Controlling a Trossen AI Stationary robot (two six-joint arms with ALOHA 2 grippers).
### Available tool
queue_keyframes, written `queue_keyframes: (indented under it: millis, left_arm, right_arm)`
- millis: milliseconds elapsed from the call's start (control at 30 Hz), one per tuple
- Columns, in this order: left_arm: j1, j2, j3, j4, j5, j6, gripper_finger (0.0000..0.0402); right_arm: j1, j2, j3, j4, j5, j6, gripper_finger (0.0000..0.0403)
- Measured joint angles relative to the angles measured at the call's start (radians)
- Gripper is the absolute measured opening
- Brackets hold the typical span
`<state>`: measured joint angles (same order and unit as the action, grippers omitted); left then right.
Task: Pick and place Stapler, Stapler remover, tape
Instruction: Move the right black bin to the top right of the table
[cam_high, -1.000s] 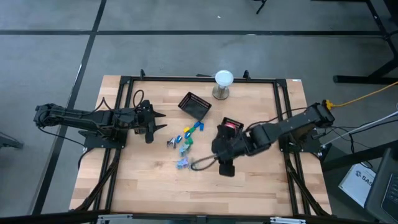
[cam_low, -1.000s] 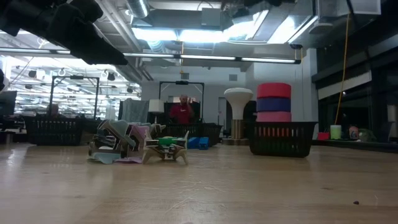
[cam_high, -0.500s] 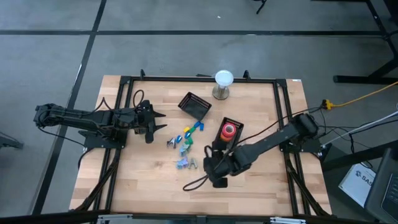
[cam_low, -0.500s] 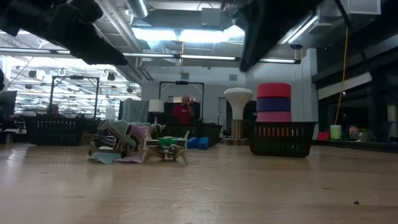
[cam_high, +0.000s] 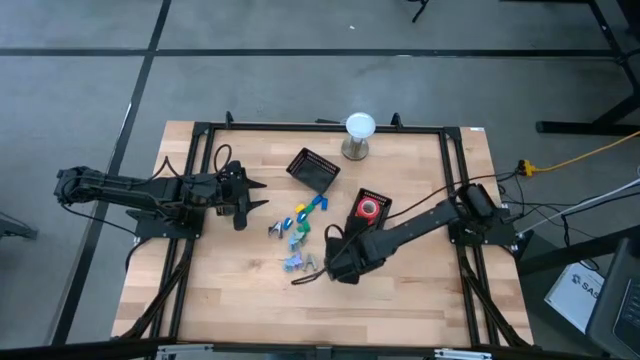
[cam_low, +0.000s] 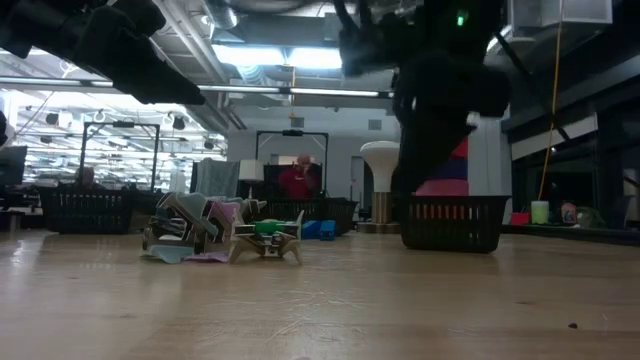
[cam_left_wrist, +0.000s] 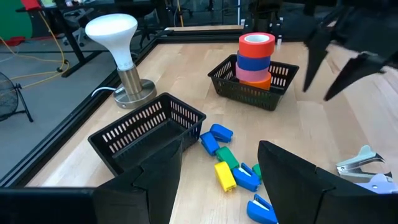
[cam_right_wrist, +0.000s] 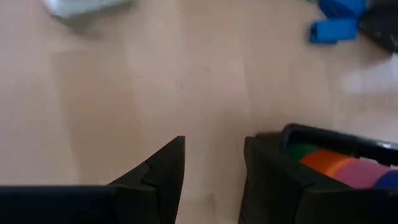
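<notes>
High view: right hand (cam_high: 322, 262) moved left, toward staple removers (cam_high: 296, 262).

Little here can be read. In the high view, a white box (cam_high: 582, 291) on the floor beyond my right arm's side of the surface bears dark letters that begin "SA"; the rest is cut off by a dark stand and I cannot make it out. Nothing else I can see carries legible writing: the tape rolls (cam_left_wrist: 255, 58), the black baskets (cam_left_wrist: 147, 129), the small blue and green blocks (cam_left_wrist: 222, 159) and the lamp (cam_left_wrist: 120, 42) show no words, labels, brands or numbers that I can read, nor do the walls and fittings of the room across the surface.
</notes>
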<state>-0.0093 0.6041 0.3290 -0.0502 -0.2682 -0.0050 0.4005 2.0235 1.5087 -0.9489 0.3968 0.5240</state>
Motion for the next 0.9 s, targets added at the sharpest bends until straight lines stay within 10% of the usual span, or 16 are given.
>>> queue_keyframes:
  millis: [900]
  left_arm:
    - [0.0,0.0,0.0,-0.003,0.0,0.0,0.021]
  right_arm:
    - [-0.067,-0.063,-0.246,0.03,0.081,0.179,0.017]
